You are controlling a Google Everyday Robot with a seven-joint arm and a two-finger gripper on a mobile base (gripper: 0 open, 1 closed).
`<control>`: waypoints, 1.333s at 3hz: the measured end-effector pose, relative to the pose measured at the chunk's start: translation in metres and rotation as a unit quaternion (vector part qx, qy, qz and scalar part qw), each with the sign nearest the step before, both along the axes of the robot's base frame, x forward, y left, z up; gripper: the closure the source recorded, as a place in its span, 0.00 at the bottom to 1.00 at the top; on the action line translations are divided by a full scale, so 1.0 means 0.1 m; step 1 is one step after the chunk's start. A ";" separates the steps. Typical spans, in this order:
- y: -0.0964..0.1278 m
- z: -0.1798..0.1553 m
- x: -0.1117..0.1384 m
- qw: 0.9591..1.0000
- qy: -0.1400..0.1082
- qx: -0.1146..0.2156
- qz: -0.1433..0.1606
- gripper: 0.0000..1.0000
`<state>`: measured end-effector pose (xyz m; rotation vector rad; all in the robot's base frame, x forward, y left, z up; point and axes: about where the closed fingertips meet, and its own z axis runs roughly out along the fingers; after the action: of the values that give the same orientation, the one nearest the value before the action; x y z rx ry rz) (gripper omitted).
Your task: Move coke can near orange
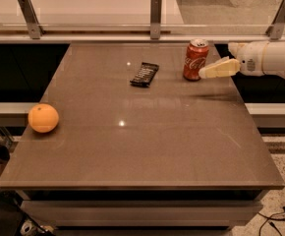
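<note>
coke can [195,59] upright, axis vertical | gripper [205,73] just beside it

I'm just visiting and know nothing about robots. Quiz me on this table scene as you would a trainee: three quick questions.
1. True or false: the coke can stands upright on the table.
2. Which thing lying on the table is nearest the can? A the orange; B the dark snack bar; C a spoon.
3. Fill in: the gripper is beside the can, on its ____ side in the picture.
Key: 1 true; 2 B; 3 right.
</note>
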<state>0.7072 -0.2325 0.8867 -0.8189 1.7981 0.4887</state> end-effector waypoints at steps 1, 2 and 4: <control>0.17 0.01 0.10 1.000 -0.008 0.006 0.025 0.00; 0.26 0.03 0.21 0.999 -0.019 0.015 0.045 0.00; 0.29 0.02 0.30 0.998 -0.028 0.034 0.054 0.41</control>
<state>0.7370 -0.2031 0.8889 -0.8781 1.6831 0.5882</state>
